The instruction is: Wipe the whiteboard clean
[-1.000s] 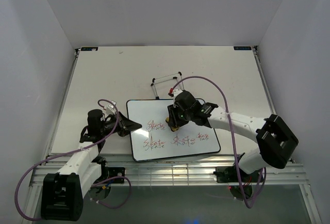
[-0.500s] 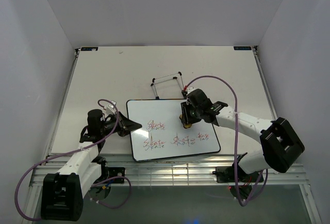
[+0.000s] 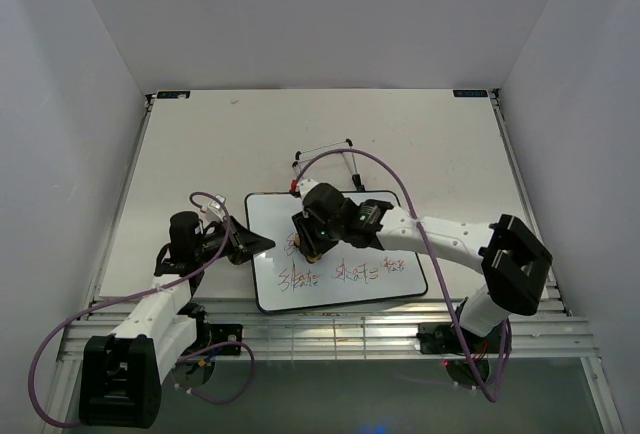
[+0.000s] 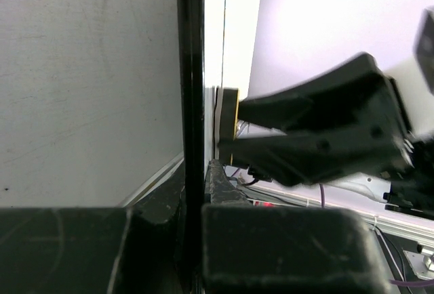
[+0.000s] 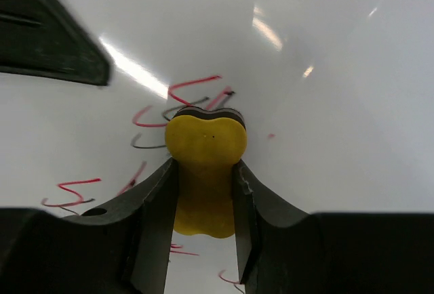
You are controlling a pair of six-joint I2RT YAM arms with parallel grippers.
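Observation:
The whiteboard (image 3: 345, 289) is raised at a tilt near the table's front edge, with red-and-black scribbled words on its lower half. My right gripper (image 3: 311, 242) is shut on a yellow eraser block (image 5: 205, 146) and presses it on the board's upper left writing (image 5: 196, 91). My left gripper (image 3: 256, 245) is shut on the board's left edge. In the left wrist view the board's black rim (image 4: 190, 91) runs edge-on between my fingers (image 4: 271, 246), with the eraser (image 4: 230, 123) and the right gripper beyond. The board fills the right wrist view (image 5: 319, 91).
A thin wire easel stand (image 3: 325, 159) lies on the table just behind the board. The left gripper's black finger (image 5: 47, 43) shows at the upper left of the right wrist view. Purple cables loop over both arms. Walls close the table's sides.
My right gripper with the eraser swept right across the board's upper part, then back left to the upper left word. The left gripper and the board stayed still.

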